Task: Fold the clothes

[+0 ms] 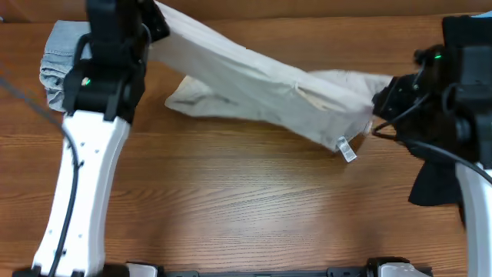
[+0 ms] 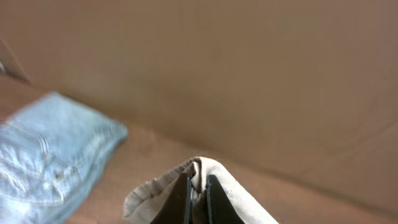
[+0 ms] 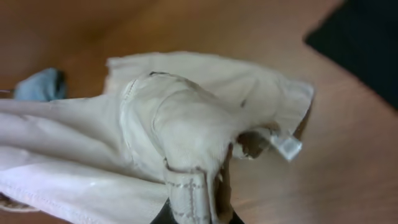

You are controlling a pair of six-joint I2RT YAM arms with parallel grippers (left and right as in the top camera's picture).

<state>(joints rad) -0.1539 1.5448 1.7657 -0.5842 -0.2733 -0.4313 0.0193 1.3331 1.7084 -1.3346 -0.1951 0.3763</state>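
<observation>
Right now the beige garment (image 1: 261, 85) hangs stretched btwn both arms, mostly held up off the table (image 1: 231, 223). L gripper (image 2: 198, 198) is clamped on one end of it close to the far edge, toward the far-left corner. In the left wrist view a fold of beige fabric is pinched tight btwn the two dark fingers (image 2: 180, 202), w/ a loop of cloth bulging above them. R gripper (image 3: 194, 214) is closed on the other end, near the right edge, approx mid-depth of the worktop. The right wrist view shows a stitched hem strip caught at the fingertips, w/ the rest of the cloth bunched above.

The garment runs as a taut diagonal band from far-left toward the right edge. A looser part sags under the band and lies rumpled on the wood, around the centre of the far half. A small white tag (image 1: 347, 151) dangles off the right end, just beside R gripper.

Folded blue jeans (image 1: 55, 60) sit in the far-left corner, next to the L arm (image 1: 84, 177). A black cloth (image 1: 437, 183) lies at the right edge, beside the R arm (image 1: 477, 200).
</observation>
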